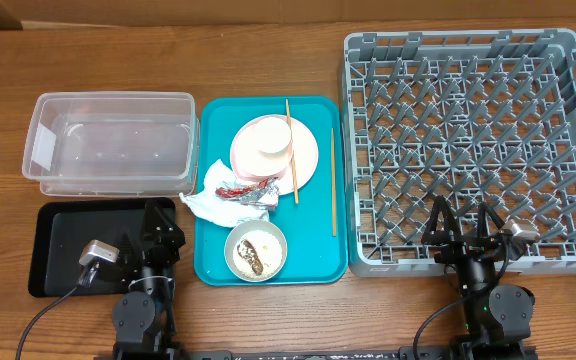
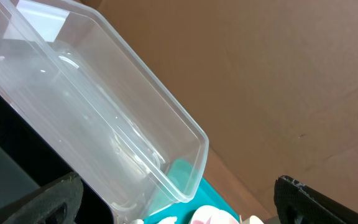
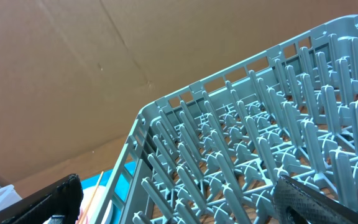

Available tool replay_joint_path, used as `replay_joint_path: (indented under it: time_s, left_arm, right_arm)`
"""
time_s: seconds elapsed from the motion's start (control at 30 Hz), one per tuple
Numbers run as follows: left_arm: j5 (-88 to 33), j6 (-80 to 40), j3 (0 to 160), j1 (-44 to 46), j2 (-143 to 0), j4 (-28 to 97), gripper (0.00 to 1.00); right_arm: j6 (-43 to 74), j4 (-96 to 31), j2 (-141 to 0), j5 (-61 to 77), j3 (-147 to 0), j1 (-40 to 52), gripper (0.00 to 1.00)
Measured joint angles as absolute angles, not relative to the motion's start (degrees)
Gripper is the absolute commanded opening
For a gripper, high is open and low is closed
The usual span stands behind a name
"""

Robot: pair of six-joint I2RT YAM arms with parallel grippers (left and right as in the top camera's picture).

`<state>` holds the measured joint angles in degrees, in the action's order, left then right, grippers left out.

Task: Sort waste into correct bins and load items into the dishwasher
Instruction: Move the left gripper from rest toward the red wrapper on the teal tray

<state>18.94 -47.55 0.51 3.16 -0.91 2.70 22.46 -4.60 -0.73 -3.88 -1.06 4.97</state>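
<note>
- My left hand (image 1: 160, 218) is nearest, at the desk's front edge. It is released, fingers spread wide and holding nothing, and it hangs over the far right corner of the black tray (image 1: 63, 250). I judge it waits there because both bins lie on its side.
- My right hand (image 1: 459, 210) is likewise slack and empty. It hovers over the near edge of the dish rack (image 1: 354, 150), so loading should fall to it.
- Between my hands, on the teal tray (image 1: 208, 255), a pale bowl (image 1: 273, 235) stands upright. It holds white rice (image 1: 244, 262) and a brown lump (image 1: 253, 256) (these want tipping out before the bowl is racked).
- Just beyond it lies the napkin (image 1: 208, 200), crumpled white with foil and red scraps. It spills over the teal tray's left edge.
- Further back, the round pinkish-white plate (image 1: 306, 165) carries a pink bowl (image 1: 266, 140).
- One chopstick (image 1: 291, 150) lies across the plate, and the second chopstick (image 1: 333, 180) lies flat near the teal tray's right edge.
- Behind the black tray sits the clear tub (image 1: 108, 150), see-through and holding nothing.
- The dish rack reaches farthest back, a grey lattice of upright pegs with no dish in it yet, so I judge the sorting not yet begun.
</note>
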Motion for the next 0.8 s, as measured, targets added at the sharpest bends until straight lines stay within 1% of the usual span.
replay_joint_path:
  time_s: [0.23, 0.33, 0.53, 0.63, 0.67, 0.7, 0.77, 0.8]
  left_arm:
    - [19.8, -42.8, 0.5, 3.2, -0.9, 2.6, 1.00]
    - [21.5, -41.0, 0.5, 3.2, -0.9, 0.5, 1.00]
    - [23.3, -40.3, 0.5, 3.2, -0.9, -13.6, 1.00]
    - [17.3, -40.0, 0.6, 3.1, -0.9, -19.8, 1.00]
    - [13.6, -39.7, 1.2, 3.1, -0.9, -19.0, 1.00]
    - [9.9, -39.2, 2.3, 3.2, -0.9, -15.7, 1.00]
    - [2.3, -38.5, 7.3, 3.3, -1.5, -0.7, 1.00]
    - [-0.5, -38.3, 10.9, 3.3, -2.5, 8.8, 1.00]
  right_arm:
    - [22.5, -4.6, -0.7, -3.9, -1.1, 5.0, 1.00]
    - [22.5, -4.6, -0.7, -3.9, -1.1, 5.0, 1.00]
    - [22.5, -4.7, -0.7, -3.9, -1.1, 5.0, 1.00]
    - [22.5, -4.7, -0.7, -3.9, -1.1, 5.0, 1.00]
    - [22.5, -4.7, -0.7, -3.9, -1.1, 5.0, 1.00]
    - [22.5, -4.7, -0.7, -3.9, -1.1, 5.0, 1.00]
    - [22.5, -4.7, -0.7, -3.9, -1.1, 5.0, 1.00]
    - [22.5, -4.8, -0.7, -3.8, -1.1, 5.0, 1.00]
